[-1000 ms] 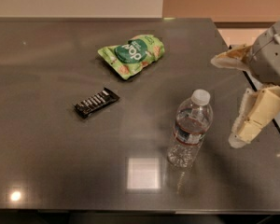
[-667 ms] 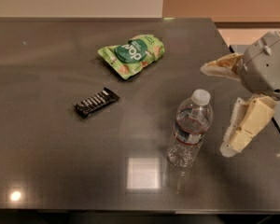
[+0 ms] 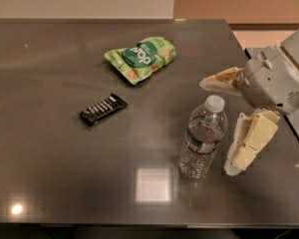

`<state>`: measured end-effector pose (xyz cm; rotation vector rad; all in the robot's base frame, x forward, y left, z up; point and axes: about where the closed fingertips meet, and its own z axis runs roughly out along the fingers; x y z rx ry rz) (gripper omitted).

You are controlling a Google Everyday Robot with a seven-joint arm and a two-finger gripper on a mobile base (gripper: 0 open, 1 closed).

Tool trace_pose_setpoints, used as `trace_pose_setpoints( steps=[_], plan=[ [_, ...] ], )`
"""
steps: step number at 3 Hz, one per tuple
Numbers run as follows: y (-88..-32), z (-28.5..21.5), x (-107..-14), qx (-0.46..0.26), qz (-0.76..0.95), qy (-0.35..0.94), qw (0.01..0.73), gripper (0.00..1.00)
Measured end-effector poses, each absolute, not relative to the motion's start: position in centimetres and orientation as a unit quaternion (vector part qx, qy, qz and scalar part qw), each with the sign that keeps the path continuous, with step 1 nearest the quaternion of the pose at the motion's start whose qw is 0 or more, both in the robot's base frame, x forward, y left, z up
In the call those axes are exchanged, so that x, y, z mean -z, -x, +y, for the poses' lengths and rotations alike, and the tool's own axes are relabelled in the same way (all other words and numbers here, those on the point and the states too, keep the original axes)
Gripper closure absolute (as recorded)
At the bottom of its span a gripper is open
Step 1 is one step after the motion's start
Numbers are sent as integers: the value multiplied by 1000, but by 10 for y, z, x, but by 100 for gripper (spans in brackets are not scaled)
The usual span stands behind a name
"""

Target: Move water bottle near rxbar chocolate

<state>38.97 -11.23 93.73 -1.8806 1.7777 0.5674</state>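
Note:
The water bottle [image 3: 203, 137] stands upright on the dark table [image 3: 50, 173], right of centre, clear with a white cap and a thin red-and-white band. The rxbar chocolate [image 3: 102, 108] lies flat to its left, a small black wrapper with white lettering. My gripper [image 3: 217, 126] comes in from the right with its cream fingers spread wide. One finger [image 3: 220, 80] is behind the bottle's cap and the other [image 3: 249, 143] is just right of the bottle's body. The fingers do not touch the bottle.
A green snack bag [image 3: 141, 57] lies flat at the back of the table, beyond the bar. The table's right edge [image 3: 269, 108] runs just under my gripper's body. A bright light reflection [image 3: 152, 184] sits on the table near the front edge.
My gripper has moved left toward the bottle, so its open fingers now stand close on either side of the bottle's right flank. The bottle, bar and bag have not moved.

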Motion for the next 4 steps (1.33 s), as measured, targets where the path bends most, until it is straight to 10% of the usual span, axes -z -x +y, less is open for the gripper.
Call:
trace_pose_setpoints(
  steps=[4],
  plan=[
    [-402,-96,-960,-268,643,670,256,87]
  ],
)
